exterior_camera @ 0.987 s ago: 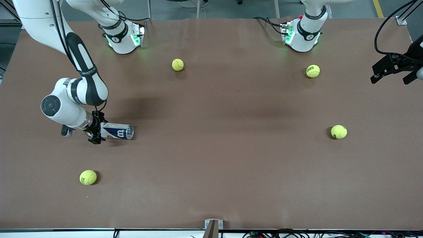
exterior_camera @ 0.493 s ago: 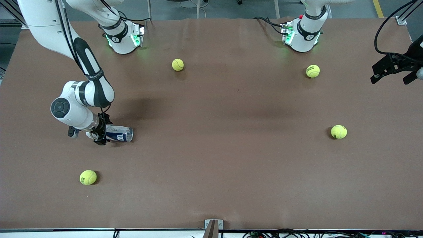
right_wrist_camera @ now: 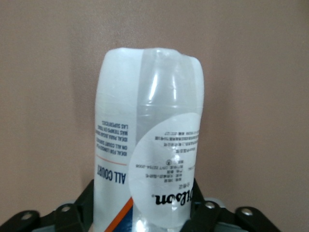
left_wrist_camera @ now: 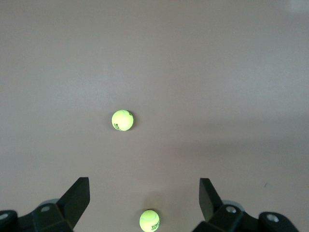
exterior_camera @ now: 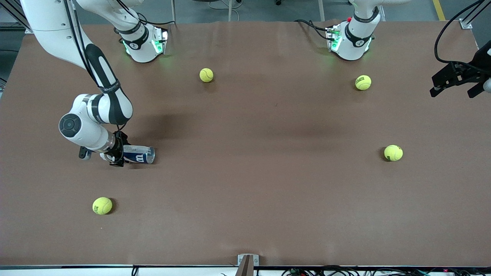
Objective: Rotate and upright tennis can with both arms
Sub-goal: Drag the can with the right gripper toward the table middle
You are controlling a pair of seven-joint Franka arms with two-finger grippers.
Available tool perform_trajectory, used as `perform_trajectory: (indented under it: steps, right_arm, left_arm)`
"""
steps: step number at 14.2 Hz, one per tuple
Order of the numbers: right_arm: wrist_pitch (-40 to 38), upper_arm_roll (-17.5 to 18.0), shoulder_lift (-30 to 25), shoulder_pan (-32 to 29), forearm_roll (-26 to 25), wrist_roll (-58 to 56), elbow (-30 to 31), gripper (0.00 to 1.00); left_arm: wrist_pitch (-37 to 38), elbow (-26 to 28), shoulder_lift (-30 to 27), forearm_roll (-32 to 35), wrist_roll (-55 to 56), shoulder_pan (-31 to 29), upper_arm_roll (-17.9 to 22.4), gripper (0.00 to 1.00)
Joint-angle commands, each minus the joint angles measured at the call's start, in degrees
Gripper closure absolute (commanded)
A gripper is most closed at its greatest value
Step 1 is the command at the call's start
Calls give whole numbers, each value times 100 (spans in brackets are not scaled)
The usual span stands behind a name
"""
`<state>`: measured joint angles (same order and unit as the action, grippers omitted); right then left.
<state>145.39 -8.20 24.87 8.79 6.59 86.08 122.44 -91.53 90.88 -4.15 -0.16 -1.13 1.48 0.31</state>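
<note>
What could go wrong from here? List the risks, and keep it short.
1. The right gripper clamps the clear plastic tennis can with the navy-blue label at one end; lifted from there, the lying can might droop or slip.
2. The left gripper waits open at the left arm's end of the table, so no second support is near.
3. The thin wall might dent under the squeeze.

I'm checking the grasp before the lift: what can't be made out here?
- Right pincer fingertips: front view, too small and dark against the tennis can; right wrist view, partly hidden by the can.
- Can's gripped end: hidden by the pincer.
- Left arm: only its base and the open left pincer show.
</note>
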Motion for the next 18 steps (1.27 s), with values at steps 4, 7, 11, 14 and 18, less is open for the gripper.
perform_trajectory:
  steps: [4, 7, 11, 14, 18]
  right_arm:
    - [-142, 11, -34, 70, 18, 76, 25, 40]
    - [-256, 20, -70, 184, 71, 154, -45, 40]
    - [-634, 64, -79, 579, 132, 681, -457, 38]
    - [-713, 239, -79, 861, 290, 928, -704, 38]
    - [-775, 389, -44, 1326, 361, 1340, -1090, 38]
  left_arm:
    - [-23, 26, -33, 104, -124, -7, -4, 0]
    - [-23, 26, -42, 104, -124, -7, -4, 0]
    - [-23, 26, -42, 104, -124, -7, -4, 0]
    - [-23, 26, -42, 104, -124, -7, -4, 0]
    - [-23, 26, -42, 104, -124, -7, -4, 0]
